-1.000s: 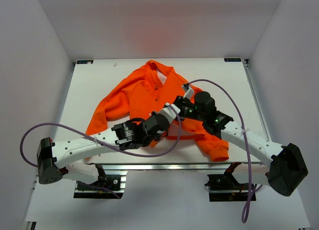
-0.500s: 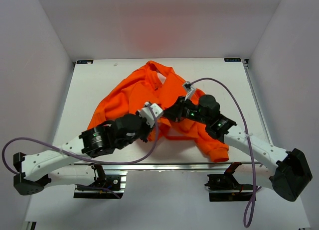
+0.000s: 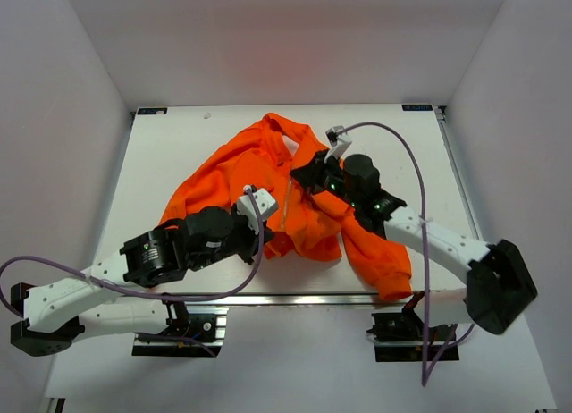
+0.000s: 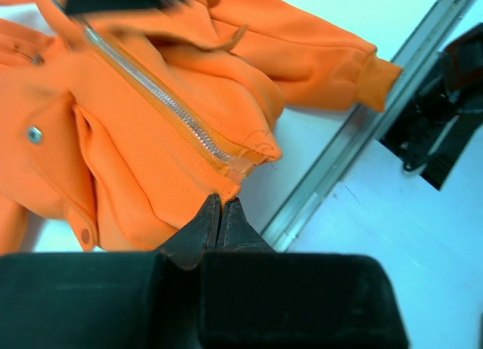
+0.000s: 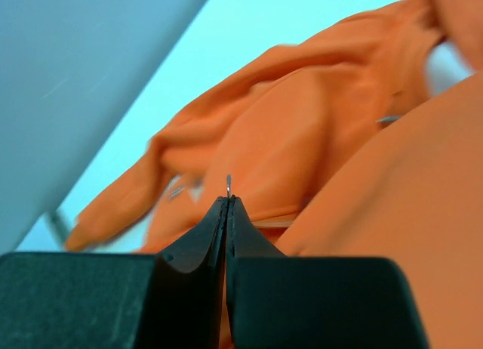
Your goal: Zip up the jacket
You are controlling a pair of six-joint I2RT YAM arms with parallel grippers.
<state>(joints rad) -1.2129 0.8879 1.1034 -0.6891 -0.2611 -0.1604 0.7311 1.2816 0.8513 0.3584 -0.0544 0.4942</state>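
One orange jacket (image 3: 232, 167) on one white table (image 3: 161, 154). Two sleeves on the jacket: left-hand sleeve (image 3: 192, 194) spread out to the side, right-hand sleeve (image 3: 375, 252) trailing towards the near edge, with one ribbed cuff (image 3: 393, 286) in plain sight. One zipper (image 4: 151, 92) down the jacket's front. Two round metal snaps beside the zipper: upper snap (image 4: 34, 134) and lower snap (image 4: 84, 236). Two arms reaching onto the jacket from the near side, left arm (image 3: 89, 283) and right arm (image 3: 438, 243). Two grippers, left gripper (image 4: 221, 207) and right gripper (image 5: 228, 202). Two purple cables, left cable (image 3: 241, 274) and right cable (image 3: 414, 176). Two small black labels beyond the jacket: left label (image 3: 152, 111), right label (image 3: 416, 106).
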